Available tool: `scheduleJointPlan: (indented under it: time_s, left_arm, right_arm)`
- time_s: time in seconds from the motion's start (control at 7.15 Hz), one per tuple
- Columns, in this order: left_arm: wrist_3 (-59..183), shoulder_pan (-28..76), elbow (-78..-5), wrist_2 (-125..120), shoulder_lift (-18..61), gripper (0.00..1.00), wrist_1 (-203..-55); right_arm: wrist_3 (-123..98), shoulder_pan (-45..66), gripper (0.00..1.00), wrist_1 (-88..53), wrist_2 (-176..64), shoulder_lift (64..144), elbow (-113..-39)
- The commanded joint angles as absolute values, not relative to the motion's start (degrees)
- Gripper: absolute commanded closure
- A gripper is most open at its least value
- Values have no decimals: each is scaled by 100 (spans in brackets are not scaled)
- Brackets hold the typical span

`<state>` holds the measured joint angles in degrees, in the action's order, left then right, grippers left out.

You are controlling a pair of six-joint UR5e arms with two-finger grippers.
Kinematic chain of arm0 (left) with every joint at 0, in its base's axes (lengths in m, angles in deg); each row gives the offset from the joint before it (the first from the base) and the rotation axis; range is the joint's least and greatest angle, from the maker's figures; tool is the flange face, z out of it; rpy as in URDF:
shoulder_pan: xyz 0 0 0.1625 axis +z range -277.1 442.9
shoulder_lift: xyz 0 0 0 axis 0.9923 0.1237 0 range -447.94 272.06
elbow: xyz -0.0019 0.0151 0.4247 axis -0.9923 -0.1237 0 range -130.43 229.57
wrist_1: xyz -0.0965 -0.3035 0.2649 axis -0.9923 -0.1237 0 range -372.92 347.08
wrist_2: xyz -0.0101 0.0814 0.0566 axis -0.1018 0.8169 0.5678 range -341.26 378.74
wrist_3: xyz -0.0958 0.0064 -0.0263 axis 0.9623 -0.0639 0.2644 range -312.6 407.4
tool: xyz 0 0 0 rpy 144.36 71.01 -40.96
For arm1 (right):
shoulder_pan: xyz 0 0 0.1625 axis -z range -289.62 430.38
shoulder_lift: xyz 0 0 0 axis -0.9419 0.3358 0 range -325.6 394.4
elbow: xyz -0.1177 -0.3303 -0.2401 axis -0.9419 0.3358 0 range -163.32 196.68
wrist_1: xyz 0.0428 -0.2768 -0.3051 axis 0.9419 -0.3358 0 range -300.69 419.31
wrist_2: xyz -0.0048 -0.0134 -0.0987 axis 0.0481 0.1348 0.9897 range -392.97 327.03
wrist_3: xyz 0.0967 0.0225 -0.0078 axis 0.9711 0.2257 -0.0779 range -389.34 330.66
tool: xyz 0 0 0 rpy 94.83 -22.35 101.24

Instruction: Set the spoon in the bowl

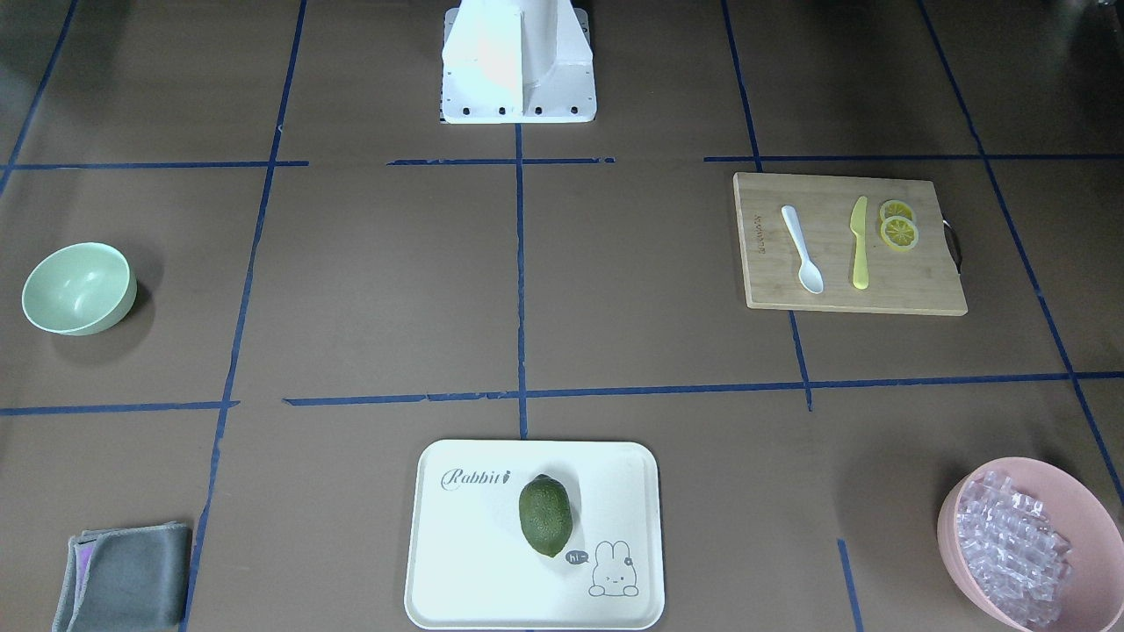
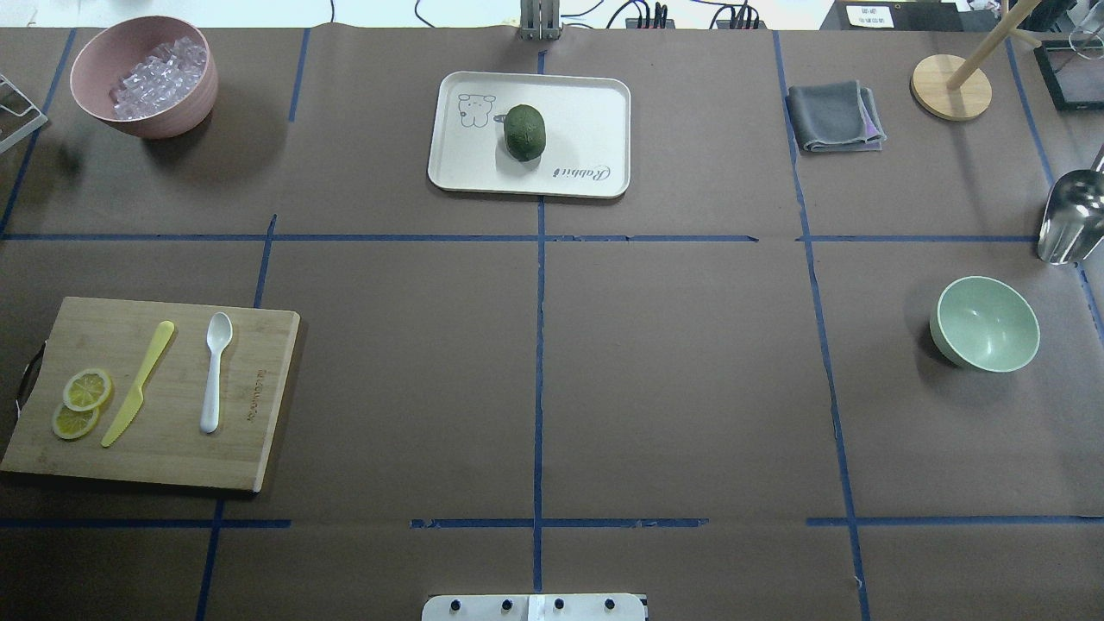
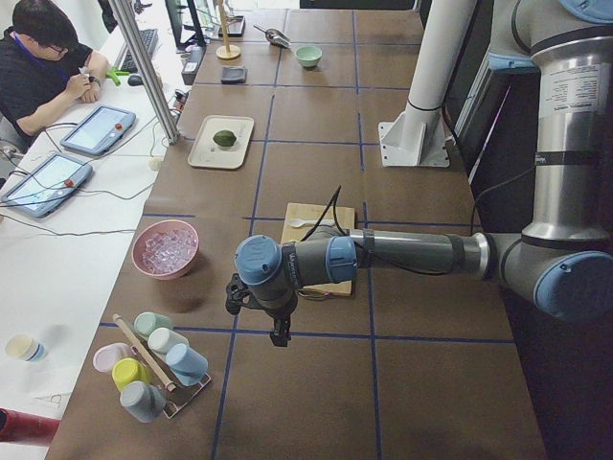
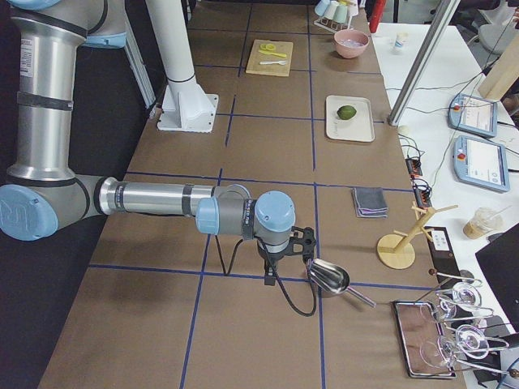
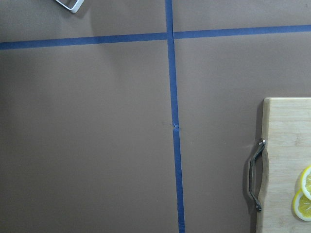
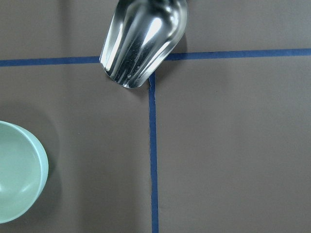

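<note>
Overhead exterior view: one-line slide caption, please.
White spoon lies on the cutting board at left; mint-green bowl sits empty far right.

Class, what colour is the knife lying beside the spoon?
Yellow knife; the front-facing view shows it best.

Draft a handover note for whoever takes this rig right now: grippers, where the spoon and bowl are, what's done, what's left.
Left gripper: off the cutting board's handle end; open or shut, cannot tell.
Right gripper: by the metal scoop, near the bowl; cannot tell either.
Spoon: flat on the cutting board beside the yellow knife.
Bowl: upright, empty, on the robot's right.
Done: nothing yet.
Left: grasp the spoon, carry it across, place it in the bowl.
</note>
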<state>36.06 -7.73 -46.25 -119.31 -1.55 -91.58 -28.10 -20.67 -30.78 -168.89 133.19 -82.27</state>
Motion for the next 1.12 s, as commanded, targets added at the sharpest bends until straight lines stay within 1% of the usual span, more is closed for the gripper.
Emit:
scheduleJointPlan:
  time_s: [0.0,0.84,0.98]
  left_arm:
    - [3607,-781,-4623,-11934,-172,0,-9166]
    - [3624,-772,-4641,-11934,-146,0,-9166]
    - [3624,-772,-4650,-11943,-137,0,-9166]
  right_arm:
    - [-2759,-2067,0,-3078,-16894,13319,-8272]
    - [-2732,-2059,0,-3078,-16911,13205,-8290]
    - [-2749,-2059,0,-3078,-16938,12909,-8299]
